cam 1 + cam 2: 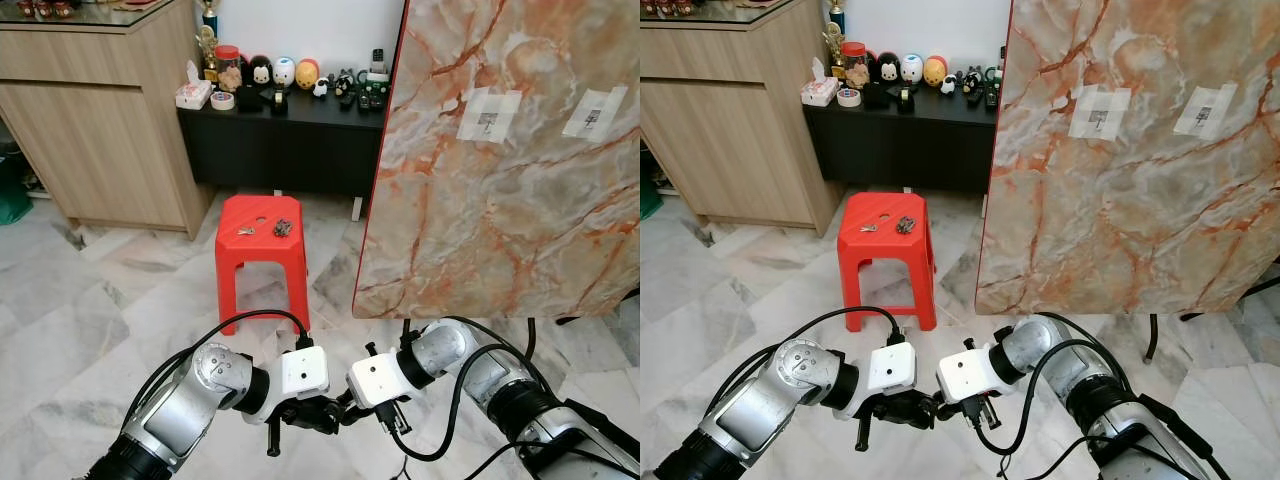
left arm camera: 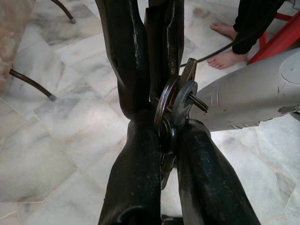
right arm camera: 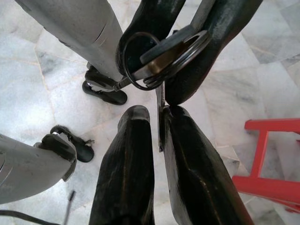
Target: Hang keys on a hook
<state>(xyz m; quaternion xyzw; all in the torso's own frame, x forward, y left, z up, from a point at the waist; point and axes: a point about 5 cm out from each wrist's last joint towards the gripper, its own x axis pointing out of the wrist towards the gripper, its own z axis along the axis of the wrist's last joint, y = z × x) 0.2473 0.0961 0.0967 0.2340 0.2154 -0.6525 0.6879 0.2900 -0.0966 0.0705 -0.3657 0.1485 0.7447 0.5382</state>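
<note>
Standing at centre of the head view, a red plastic stool carries two small clusters of keys on its seat, one pale and one dark. Behind it at upper centre a low black cabinet bears a row of small figurines and a tissue box; a wooden sideboard fills the upper left. A large marble-patterned table stands across the right half, with two taped paper squares near its top. Marble floor runs beneath everything. A person's bare feet show at the upper right of the left wrist view.

At bottom centre the left gripper and the right gripper meet tip to tip above the floor. A key ring with keys sits between them. The left gripper's jaws are clenched on the ring and its flat keys; the right gripper's jaws are slightly open around one thin key blade that hangs from the same ring.
</note>
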